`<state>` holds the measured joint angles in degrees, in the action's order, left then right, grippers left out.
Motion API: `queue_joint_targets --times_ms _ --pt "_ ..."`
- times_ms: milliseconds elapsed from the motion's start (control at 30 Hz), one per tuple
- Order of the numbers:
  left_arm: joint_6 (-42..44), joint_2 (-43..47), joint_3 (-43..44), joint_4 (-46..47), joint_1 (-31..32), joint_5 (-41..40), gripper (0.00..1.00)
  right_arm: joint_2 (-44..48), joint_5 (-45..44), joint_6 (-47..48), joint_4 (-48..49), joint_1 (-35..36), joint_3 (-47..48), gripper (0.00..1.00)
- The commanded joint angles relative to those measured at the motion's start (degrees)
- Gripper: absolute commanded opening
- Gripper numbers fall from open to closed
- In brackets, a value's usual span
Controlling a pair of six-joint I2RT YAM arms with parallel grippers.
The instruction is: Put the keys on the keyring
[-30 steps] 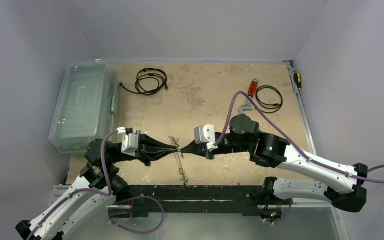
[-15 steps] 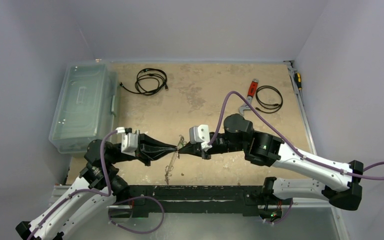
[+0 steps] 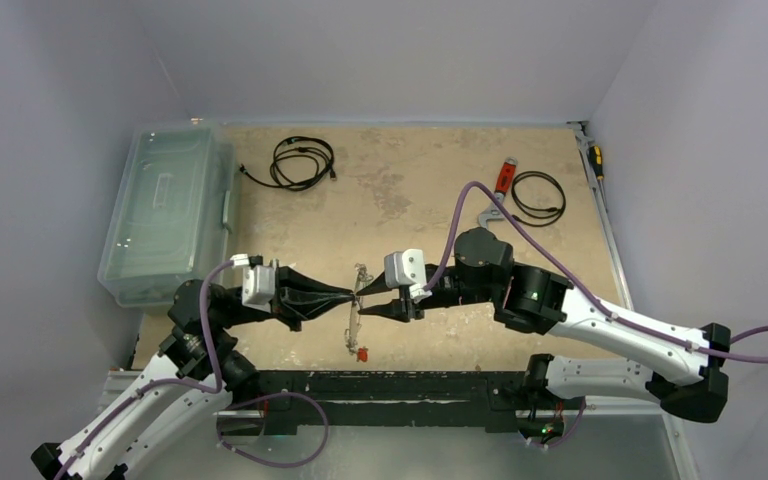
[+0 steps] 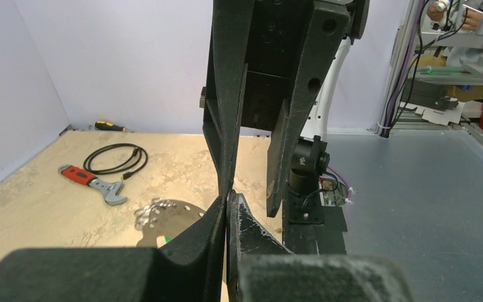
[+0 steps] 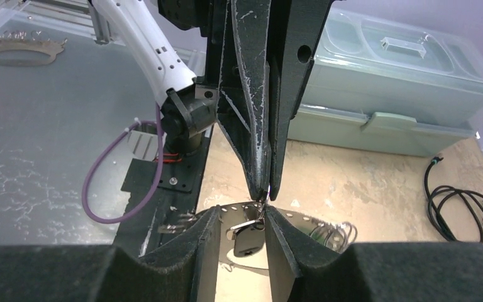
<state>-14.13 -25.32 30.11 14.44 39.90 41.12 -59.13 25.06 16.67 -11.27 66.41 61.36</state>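
Over tan tabletop (image 3: 410, 190), left tool (image 3: 352, 297) pinches keyring (image 3: 354, 325).

left arm (image 3: 195, 340) rises from its base down at seven o'clock, elbow folded, forearm level and pointing toward three o'clock. left gripper (image 3: 348, 297) is pinched tight, pads pressed flat together, no gap that i can see. right arm (image 3: 580, 320) reaches in from the four o'clock corner, forearm aimed at nine o'clock. right gripper (image 3: 362, 302) has its jaws parted, one finger toward twelve and one toward six in the overhead view, and its fingers (image 5: 204, 242) stand clearly apart on its own wrist camera. the two grippers sit nose to nose, tips almost touching, just below centre of the overhead view.
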Motion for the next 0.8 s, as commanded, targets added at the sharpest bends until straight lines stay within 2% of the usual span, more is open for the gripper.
queue_joint_targets --times_ms 0,200,567,767 --pt "0.31 0.79 0.82 2.00 0.17 -1.60 0.00 0.46 0.84 -1.10 3.94 0.22 -1.17 0.34" --pt "0.16 1.45 0.67 2.00 0.16 -2.58 0.00 -0.53 -0.78 -1.91 5.72 0.21 -2.06 0.31" --pt "0.07 1.50 0.57 1.94 -0.11 -2.79 0.00 -0.23 -1.93 -3.13 10.43 0.21 -3.55 0.18" --pt "0.11 1.68 0.66 1.72 -0.25 -3.02 0.00 -0.80 -1.59 -2.69 9.61 0.21 -2.65 0.00"
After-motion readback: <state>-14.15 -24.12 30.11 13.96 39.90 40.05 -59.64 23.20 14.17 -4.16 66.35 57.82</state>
